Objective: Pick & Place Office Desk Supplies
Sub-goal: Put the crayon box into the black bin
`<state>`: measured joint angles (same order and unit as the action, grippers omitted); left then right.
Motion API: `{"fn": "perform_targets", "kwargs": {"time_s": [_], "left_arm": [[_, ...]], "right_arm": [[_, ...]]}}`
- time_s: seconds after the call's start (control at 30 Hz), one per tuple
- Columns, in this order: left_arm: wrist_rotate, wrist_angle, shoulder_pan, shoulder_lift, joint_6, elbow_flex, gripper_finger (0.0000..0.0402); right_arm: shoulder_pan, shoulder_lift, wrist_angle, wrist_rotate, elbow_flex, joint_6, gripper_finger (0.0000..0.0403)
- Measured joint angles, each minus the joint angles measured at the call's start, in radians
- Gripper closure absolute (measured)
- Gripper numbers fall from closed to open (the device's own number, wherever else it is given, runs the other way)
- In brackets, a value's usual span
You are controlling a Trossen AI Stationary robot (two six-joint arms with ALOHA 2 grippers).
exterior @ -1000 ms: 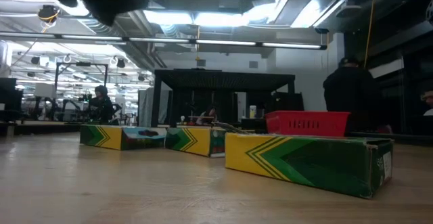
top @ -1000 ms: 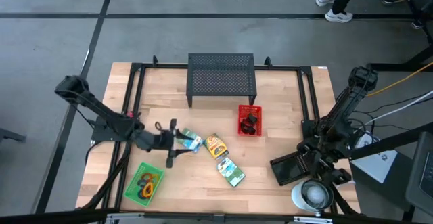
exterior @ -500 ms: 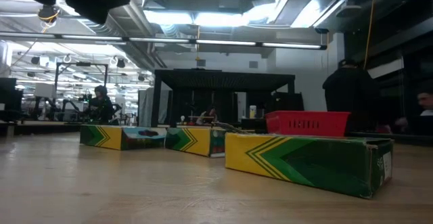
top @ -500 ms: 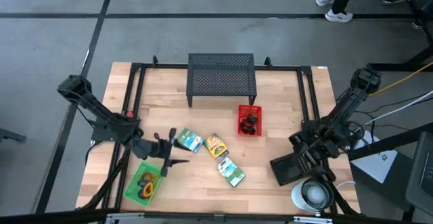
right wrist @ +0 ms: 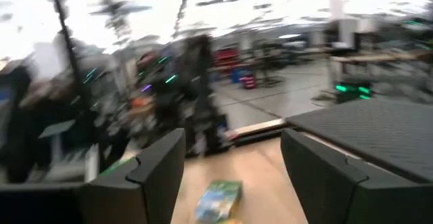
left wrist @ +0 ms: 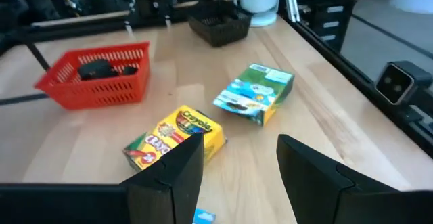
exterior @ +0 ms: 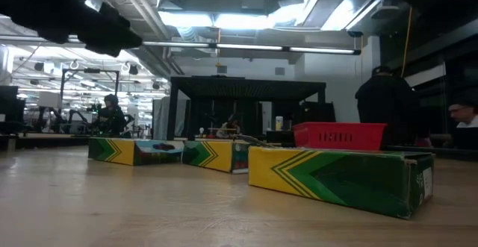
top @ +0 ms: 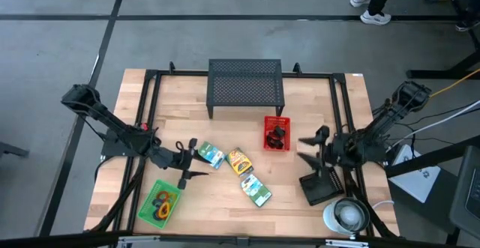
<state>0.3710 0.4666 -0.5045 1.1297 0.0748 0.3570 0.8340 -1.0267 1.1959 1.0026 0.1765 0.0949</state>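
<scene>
Where readable, yellow packet (left wrist: 177,137) says Crayola

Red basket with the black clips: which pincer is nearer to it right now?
Right. The right pincer hovers open just beside the red basket, toward the table's right edge; the left pincer sits open farther off, beyond the crayon packets.

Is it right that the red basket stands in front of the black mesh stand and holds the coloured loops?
Not quite. The red basket does stand in front of the black mesh stand, but it holds dark items, not the coloured loops. Those loops lie in the green tray near the table's front left corner, as the high view shows.
</scene>
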Motion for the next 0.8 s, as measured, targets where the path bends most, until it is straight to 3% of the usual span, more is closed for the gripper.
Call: {"fn": "perform_targets", "kwargs": {"time_s": [0.17,0.3,0.43,0.6,0.7,0.8], "left_arm": [[-0.019,-0.022,0.029,0.000,0.012,-0.020,0.0217],[-0.004,-0.019,0.041,0.000,0.018,-0.043,0.0217],[0.009,-0.018,0.042,0.000,0.051,-0.042,0.0217],[0.188,-0.155,0.043,0.003,0.094,-0.024,0.0217],[0.203,-0.278,0.039,0.019,0.112,0.030,0.0217],[0.248,-0.344,0.014,0.082,0.125,0.093,0.0217]], "right_arm": [[-0.110,-0.013,-0.111,0.013,0.078,-0.103,0.0159],[-0.160,-0.025,-0.207,0.140,0.115,-0.206,0.0159],[-0.167,-0.027,-0.294,0.188,0.117,-0.368,0.0159],[-0.171,-0.034,-0.383,0.092,0.116,-0.517,0.0159],[-0.183,-0.038,-0.380,0.009,0.116,-0.552,0.0159],[-0.200,-0.040,-0.382,0.020,0.116,-0.586,0.0159]]}}
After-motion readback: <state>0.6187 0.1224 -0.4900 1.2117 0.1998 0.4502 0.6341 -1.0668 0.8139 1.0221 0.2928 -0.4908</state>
